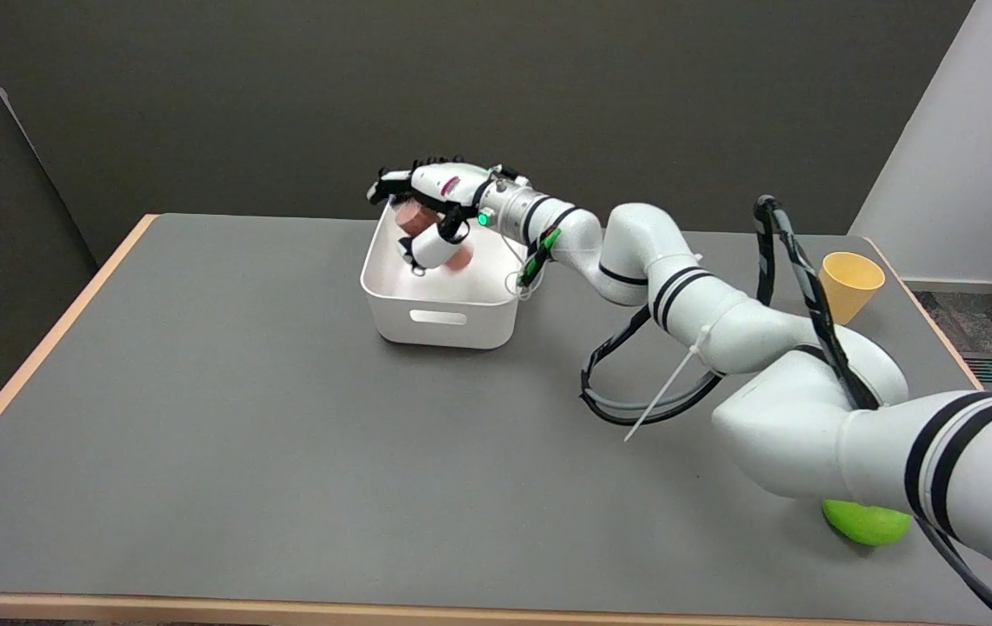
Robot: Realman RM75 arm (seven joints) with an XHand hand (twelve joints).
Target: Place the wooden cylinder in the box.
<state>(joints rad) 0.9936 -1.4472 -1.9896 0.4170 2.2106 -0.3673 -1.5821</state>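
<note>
Over the white box [441,296], your right hand [430,204] releases the wooden cylinder [415,216].
Your fingers are open, thumb below; a yellow cup [849,284] and a green ball [866,524] sit well apart on the table [243,417].

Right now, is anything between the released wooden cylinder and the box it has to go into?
Nothing visible. The right hand releases the wooden cylinder directly over the open white box, and no lid or other object blocks the opening.
</note>
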